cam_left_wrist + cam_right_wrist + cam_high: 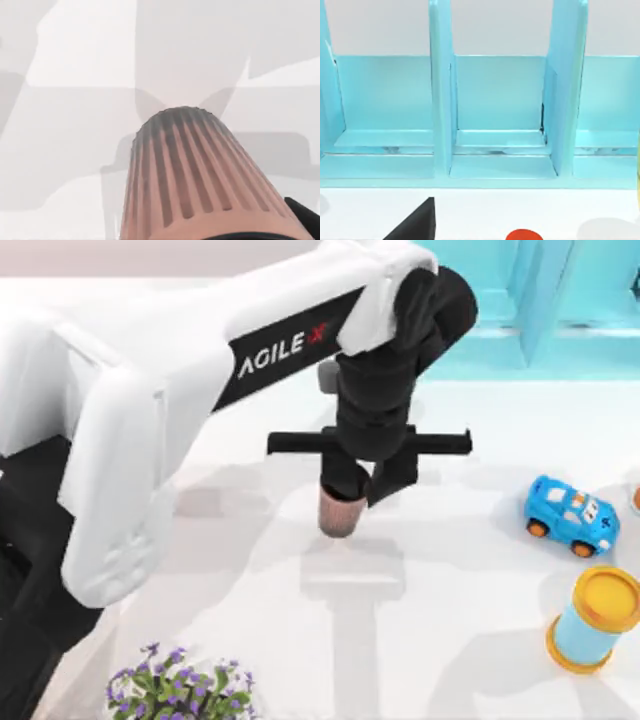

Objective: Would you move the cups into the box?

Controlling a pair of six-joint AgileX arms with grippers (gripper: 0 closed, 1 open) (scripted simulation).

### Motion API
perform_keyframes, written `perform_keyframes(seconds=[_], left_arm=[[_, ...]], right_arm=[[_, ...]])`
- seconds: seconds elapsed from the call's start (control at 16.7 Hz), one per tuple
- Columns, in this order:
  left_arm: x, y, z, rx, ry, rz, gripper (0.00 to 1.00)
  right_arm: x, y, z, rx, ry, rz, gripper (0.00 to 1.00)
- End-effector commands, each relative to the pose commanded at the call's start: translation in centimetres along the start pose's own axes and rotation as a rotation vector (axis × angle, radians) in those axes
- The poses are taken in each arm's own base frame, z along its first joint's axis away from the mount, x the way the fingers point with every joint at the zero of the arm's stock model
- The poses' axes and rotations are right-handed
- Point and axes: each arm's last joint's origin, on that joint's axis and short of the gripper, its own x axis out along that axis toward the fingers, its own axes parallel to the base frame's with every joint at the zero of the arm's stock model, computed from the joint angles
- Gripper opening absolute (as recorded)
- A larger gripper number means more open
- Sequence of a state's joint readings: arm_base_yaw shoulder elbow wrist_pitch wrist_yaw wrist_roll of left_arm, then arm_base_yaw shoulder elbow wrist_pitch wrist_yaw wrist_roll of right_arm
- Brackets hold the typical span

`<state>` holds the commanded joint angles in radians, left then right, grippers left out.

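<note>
The left arm (200, 390) reaches from the top view's left across the white counter (440, 600) to its middle. The left gripper (358, 498) points downward there, with a black crossbar above it.

The jaws are closed on the brown cup (339, 511). The cup's upper rim sits between the dark fingers (392, 478), and its ribbed coppery side projects below them toward the counter. The cup narrows toward its lower end. Whether that end touches the counter or is just above it cannot be determined. A soft shadow lies on the counter just below the cup.

In the left wrist view, the brown cup (200, 185) extends away from the camera, its dark ribs running lengthwise to the narrow closed base. The pale counter (75, 125) lies beyond it. A dark finger edge (305, 212) appears beside the cup's wide end.

On the counter's right side, a blue toy car (572, 516) stands well apart from the cup. Nearer the front edge is a blue cylinder (594, 620) with a yellow lid and base. A pot of purple flowers (180, 690) stands at the front left. A turquoise shelf frame (545, 300) stands at the back right.

The right wrist view faces the turquoise shelf frame (495, 100) and its upright dividers, with a strip of white counter (470, 210) before it.
</note>
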<state>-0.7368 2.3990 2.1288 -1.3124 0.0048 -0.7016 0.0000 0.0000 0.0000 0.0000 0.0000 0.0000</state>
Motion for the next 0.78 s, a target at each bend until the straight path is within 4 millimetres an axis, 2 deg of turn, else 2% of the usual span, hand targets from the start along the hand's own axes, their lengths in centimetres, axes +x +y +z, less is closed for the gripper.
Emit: perform_keyframes(seconds=[0.18,0.3,0.42,0.66,0.78], left_arm=[[-5.0,4.1,-0.2,0.002,-0.021,-0.018,0.0],[-6.9,6.4,-0.5,0.004,-0.015,-0.012,0.0],[-7.5,7.4,-0.6,0.006,-0.006,-0.007,0.0],[-7.5,7.3,-0.6,0.011,-0.011,-0.008,0.0],[-8.1,8.5,0.1,0.01,-0.039,-0.021,0.0]], right_arm=[[0.0,0.0,0.0,0.0,0.0,0.0,1.0],[0.0,0.0,0.0,0.0,0.0,0.0,1.0],[0.0,0.0,0.0,0.0,0.0,0.0,1.0],[0.0,0.0,0.0,0.0,0.0,0.0,1.0],[0.0,0.0,0.0,0.0,0.0,0.0,1.0]])
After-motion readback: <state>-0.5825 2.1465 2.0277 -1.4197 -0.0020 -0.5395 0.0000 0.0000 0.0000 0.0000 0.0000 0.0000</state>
